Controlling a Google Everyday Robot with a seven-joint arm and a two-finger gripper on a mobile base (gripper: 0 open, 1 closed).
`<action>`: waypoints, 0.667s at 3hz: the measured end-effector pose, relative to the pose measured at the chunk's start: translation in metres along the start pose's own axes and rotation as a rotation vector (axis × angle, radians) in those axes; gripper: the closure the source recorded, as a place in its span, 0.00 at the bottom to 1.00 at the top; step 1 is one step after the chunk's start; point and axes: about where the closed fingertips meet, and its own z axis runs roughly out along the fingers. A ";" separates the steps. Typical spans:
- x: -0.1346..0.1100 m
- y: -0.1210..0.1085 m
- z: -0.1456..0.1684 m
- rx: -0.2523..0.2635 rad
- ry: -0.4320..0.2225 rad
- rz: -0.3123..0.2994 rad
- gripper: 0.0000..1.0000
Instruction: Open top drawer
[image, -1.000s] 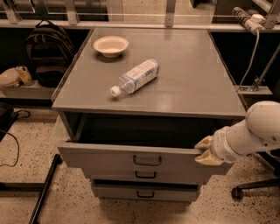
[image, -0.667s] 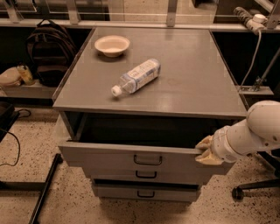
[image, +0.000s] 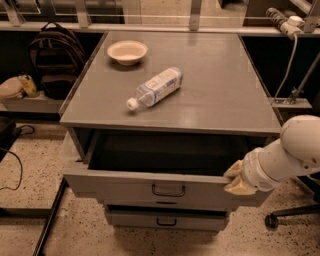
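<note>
The top drawer of the grey metal cabinet stands pulled out, its dark inside showing under the cabinet top. Its small black loop handle sits at the centre of the front. My gripper, cream-coloured at the end of a white arm, is at the right end of the drawer front's top edge and touches it. It is well to the right of the handle.
A lower, narrower drawer sits shut below. On the cabinet top lie a plastic bottle on its side and a beige bowl. A backpack stands at the left, a chair base at the right.
The drawer front has slid out a little further toward the camera, and my gripper has moved with it. The bottle and bowl have not moved.
</note>
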 end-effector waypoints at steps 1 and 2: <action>0.002 0.014 -0.004 -0.033 0.020 0.008 0.50; 0.007 0.047 -0.015 -0.112 0.047 0.017 0.27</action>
